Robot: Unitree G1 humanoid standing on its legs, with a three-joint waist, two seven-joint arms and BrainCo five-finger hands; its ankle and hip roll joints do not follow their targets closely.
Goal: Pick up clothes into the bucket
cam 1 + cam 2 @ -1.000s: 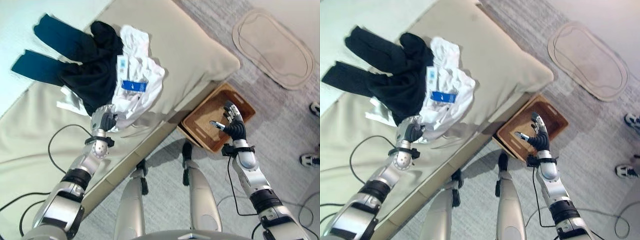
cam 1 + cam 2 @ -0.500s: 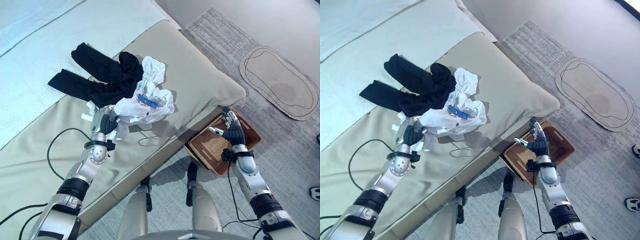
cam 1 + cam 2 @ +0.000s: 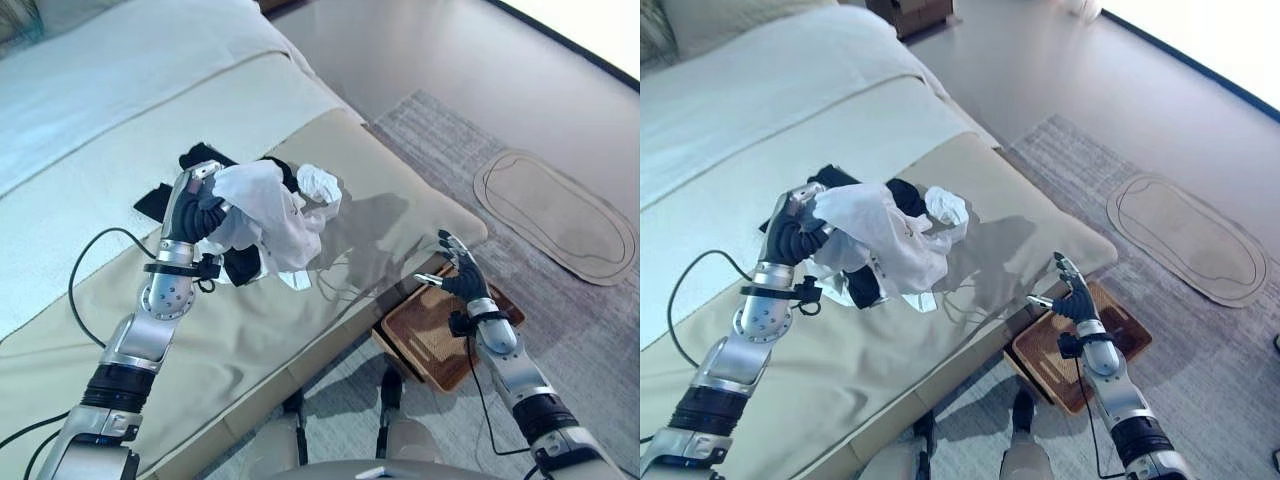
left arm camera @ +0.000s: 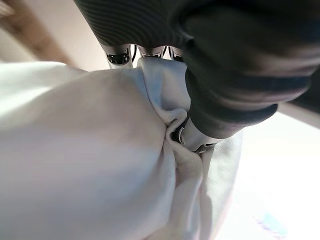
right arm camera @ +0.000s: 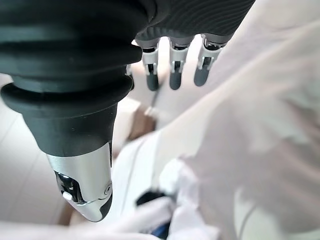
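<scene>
now, white garment (image 3: pixel 270 215) hanging downward (bunched), left hand (image 3: pixel 195 210) gripping

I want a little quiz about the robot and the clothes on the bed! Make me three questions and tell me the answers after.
1. True or false: the left hand has its fingers curled round the crumpled white cloth garment.
2. Where does the brown woven basket sit? A) on the bed B) on the floor beside the bed C) in the right hand
3. Fill in: the right hand hovers above the basket with its fingers ____.

Key
1. True. The white garment is lifted off the beige bed cover, with a black garment behind it.
2. B
3. Open; it holds nothing.
</scene>
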